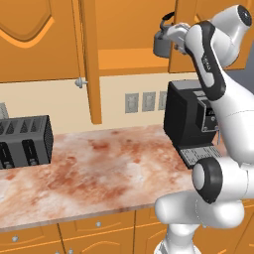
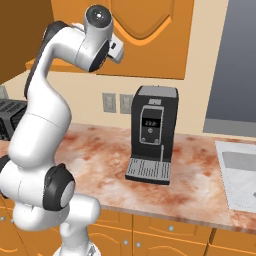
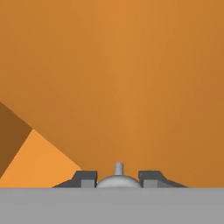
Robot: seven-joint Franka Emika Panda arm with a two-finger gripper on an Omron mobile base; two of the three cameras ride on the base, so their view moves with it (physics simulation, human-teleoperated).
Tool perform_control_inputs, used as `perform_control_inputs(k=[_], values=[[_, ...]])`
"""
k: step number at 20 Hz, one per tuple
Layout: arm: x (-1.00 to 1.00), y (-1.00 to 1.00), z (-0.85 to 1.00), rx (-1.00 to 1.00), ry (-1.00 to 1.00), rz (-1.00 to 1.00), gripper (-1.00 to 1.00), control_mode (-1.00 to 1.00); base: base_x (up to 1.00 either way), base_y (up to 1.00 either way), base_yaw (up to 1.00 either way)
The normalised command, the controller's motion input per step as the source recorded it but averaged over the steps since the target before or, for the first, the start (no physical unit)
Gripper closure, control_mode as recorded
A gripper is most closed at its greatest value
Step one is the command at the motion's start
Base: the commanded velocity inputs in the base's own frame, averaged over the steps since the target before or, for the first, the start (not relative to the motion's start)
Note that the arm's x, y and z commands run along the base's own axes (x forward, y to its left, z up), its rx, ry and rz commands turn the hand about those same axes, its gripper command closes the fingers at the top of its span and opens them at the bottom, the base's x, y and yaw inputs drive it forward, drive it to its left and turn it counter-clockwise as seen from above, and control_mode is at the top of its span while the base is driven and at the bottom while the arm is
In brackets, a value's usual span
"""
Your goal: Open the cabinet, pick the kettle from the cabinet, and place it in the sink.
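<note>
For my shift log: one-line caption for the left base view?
Claw at the knob of the right cabinet door, above the marble counter.

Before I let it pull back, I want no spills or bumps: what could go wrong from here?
1. The gripper is shut on the kettle, seemingly by the small lid knob between its fingers; so small a hold could let it slip or swing.
2. The open cabinet door stands edge-on nearby; a wide swing could clip it.
3. The coffee machine stands between the cabinet and the sink; a low carry could hit it.
</note>
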Motion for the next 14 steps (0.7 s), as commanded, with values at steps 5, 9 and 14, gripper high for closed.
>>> perform_control_inputs(k=[5, 9, 14], values=[[0.03, 0.24, 0.02, 0.00, 0.00, -0.08, 1.00, -1.00, 0.00, 0.00, 0.00], [0.00, 0.10, 0.00, 0.03, 0.00, -0.04, 1.00, -1.00, 0.00, 0.00, 0.00], [-0.08, 0.10, -0.03, 0.08, 0.00, -0.02, 1.00, -1.00, 0.00, 0.00, 0.00]])
